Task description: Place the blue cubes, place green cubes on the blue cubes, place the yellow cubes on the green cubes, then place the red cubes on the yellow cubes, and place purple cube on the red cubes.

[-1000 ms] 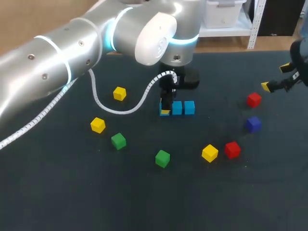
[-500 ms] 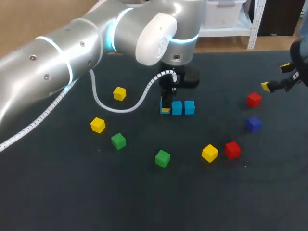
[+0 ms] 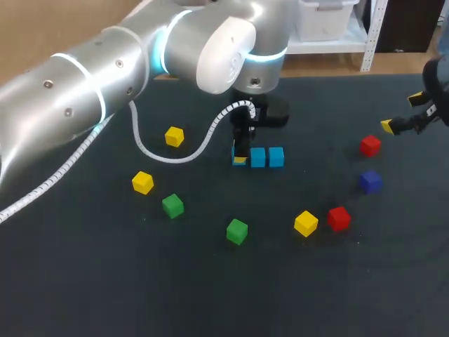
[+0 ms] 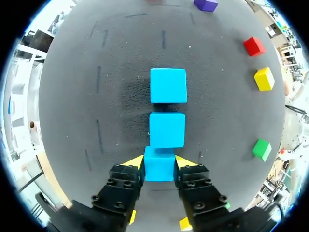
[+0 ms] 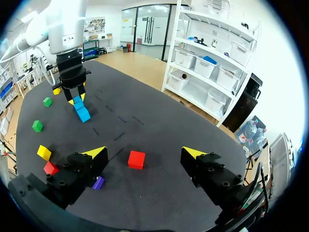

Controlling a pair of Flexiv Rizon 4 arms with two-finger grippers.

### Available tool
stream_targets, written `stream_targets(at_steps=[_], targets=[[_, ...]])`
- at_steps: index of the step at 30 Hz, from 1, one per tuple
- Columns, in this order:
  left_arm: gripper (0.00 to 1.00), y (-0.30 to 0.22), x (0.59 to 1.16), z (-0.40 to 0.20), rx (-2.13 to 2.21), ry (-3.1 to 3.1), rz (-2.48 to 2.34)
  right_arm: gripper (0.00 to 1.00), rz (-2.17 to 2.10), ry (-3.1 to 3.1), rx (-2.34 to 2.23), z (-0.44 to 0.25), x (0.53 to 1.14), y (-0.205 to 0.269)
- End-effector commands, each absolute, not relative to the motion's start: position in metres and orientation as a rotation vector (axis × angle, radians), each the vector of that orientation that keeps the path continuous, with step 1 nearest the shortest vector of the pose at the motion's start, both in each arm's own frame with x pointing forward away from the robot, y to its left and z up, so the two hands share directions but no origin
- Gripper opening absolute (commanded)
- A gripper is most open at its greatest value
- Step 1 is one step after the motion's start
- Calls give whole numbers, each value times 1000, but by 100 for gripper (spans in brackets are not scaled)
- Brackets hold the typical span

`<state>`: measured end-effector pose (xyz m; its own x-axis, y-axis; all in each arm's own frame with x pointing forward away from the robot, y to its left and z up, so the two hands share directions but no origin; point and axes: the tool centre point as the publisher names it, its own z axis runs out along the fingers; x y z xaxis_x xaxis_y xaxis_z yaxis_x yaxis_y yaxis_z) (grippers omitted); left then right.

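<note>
Nothing visibly moves: left jaws stay clamped on the 3rd blue cube point(image 4: 159, 164), ending the 3-cube row on the bench point(image 3: 105, 281). Right jaws gape empty. Likely light and rigid; grip opposite flat faces.

one straight row, all flat: end blue cube point(image 4: 168, 85), middle blue cube point(image 4: 167, 130) just beside it, third blue cube point(image 4: 160, 167) a small gap from the middle one, clamped in the left gripper point(image 4: 160, 163). green cubes point(image 3: 172, 205), yellow cubes point(image 3: 142, 182), red cubes point(image 3: 339, 217) and purple cube point(image 3: 370, 181) lie scattered singly.

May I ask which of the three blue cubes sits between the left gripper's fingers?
The nearest blue cube, at the row's end, touched by both fingers; the middle cube and far cube lie ahead.
</note>
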<state>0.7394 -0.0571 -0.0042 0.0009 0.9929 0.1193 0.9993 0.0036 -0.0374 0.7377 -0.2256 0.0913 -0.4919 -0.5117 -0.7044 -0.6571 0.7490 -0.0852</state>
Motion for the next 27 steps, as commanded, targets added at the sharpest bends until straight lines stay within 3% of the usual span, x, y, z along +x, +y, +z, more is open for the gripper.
stream_targets(at_steps=[1, 14, 15, 16, 27], targets=[[0, -57, 741, -8, -2144, -2134, -78, 100, 247, 2201, -871, 91, 738, -225], [0, -61, 740, -10, -2156, -2103, -70, 100, 247, 2201, -871, 91, 738, -225], [29, -62, 740, -10, -2158, -2100, -61, 100, 247, 2201, -871, 91, 738, -225], [100, -62, 739, -10, -2153, -2102, -65, 100, 247, 2201, -871, 91, 738, -225], [100, -55, 732, -4, -2152, -2127, -49, 100, 247, 2201, -871, 91, 738, -225]])
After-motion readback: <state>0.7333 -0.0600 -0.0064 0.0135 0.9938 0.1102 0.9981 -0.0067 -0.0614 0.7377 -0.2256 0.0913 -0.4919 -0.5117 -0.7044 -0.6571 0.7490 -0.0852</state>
